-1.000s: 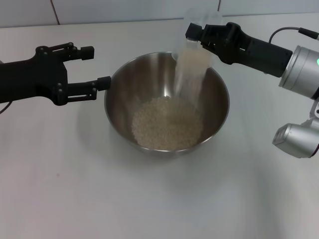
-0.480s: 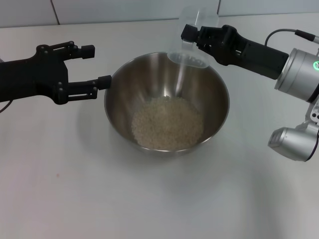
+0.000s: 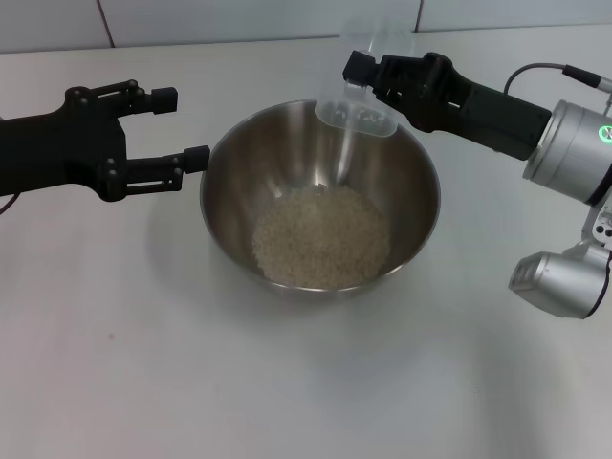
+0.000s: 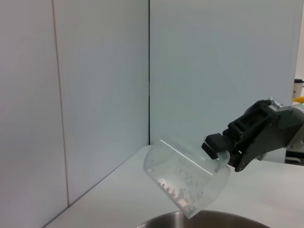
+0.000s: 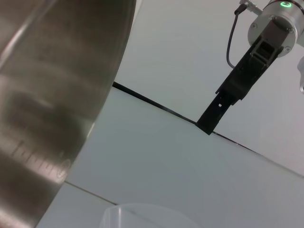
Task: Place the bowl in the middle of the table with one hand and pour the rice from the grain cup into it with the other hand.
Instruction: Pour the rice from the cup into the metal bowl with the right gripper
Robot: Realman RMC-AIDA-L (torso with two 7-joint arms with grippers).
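The steel bowl stands in the middle of the white table with a heap of rice in its bottom. My right gripper is shut on the clear grain cup and holds it tipped, mouth down, over the bowl's far rim. Only a few grains cling inside the cup, and no rice is falling. The left wrist view shows the tilted cup, the right gripper and the bowl's rim. My left gripper is open and empty just left of the bowl's rim.
The right arm's silver body hangs at the right of the table. A tiled wall runs behind the table's far edge. The right wrist view shows the bowl's outer wall close up and the cup's rim.
The stream of rice from the cup has stopped and the cup has emptied. The right gripper has shifted the cup slightly left and lower. The left gripper has barely moved.
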